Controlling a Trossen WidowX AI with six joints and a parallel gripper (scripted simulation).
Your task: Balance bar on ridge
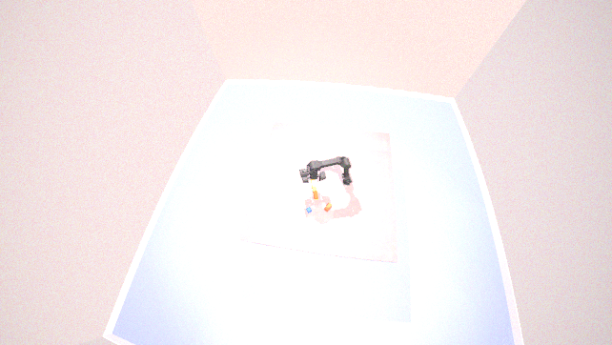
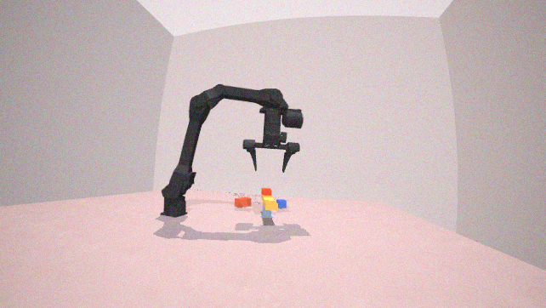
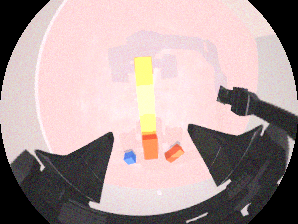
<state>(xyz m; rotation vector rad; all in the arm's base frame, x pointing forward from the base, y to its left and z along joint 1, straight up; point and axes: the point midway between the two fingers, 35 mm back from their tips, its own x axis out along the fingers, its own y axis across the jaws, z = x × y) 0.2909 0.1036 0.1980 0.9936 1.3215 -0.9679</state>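
Observation:
The yellow bar (image 1: 314,189) (image 2: 270,206) (image 3: 144,75) lies raised above the table, seen nearly end-on in the exterior view. A light blue piece (image 2: 267,213), seemingly the ridge, shows under it and is hidden in the wrist view. A red-orange block (image 1: 316,195) (image 2: 266,191) (image 3: 150,148) appears at the bar's far end, its top above the bar. The bar's near end stands off the table over its shadow; its exact tilt and the far end's underside cannot be told. My gripper (image 2: 270,171) (image 3: 150,131) is wide open and empty, above the bar and block, touching neither.
An orange-red block (image 1: 328,207) (image 2: 242,202) (image 3: 174,153) and a small blue block (image 1: 309,210) (image 2: 281,203) (image 3: 130,157) lie on the table on either side of the bar's far end. A pale shape (image 2: 257,208) shows beside the bar in the exterior view.

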